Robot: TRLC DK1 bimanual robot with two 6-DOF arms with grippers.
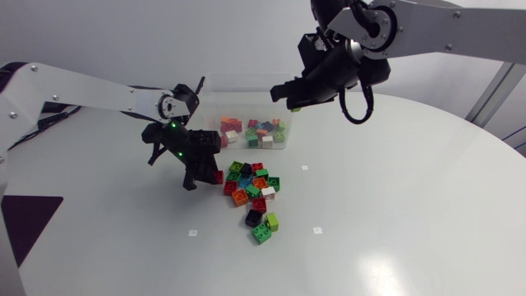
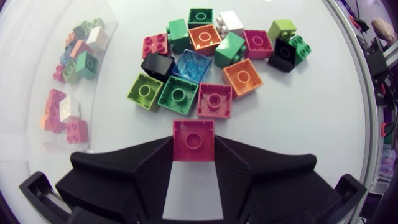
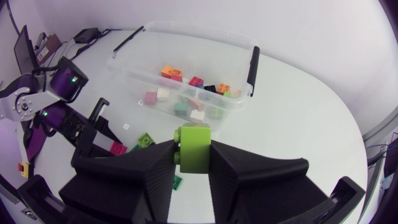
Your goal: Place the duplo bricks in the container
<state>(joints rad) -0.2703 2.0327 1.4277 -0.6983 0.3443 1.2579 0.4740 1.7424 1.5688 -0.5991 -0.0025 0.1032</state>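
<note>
Bricks like these look light, rigid and slick, best pinched across flat opposite walls. The left gripper [image 1: 205, 176] clamps a red brick [image 2: 193, 140] that way at the loose pile's [image 1: 253, 191] left edge. The right gripper [image 1: 288, 99] pinches a lime brick [image 3: 195, 148] short of the clear container [image 3: 134, 68], which holds more. Fingers [image 2: 143, 168] hide each held brick's sides, and container contents blur together.

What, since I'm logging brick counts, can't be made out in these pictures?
1. Head view: the bricks in the container are too small to count.
2. Left wrist view: those bricks blur through its wall.
3. Right wrist view: the right gripper and its lime brick hide most of the pile.
4. Head view: the left gripper covers most of its red brick.
</note>
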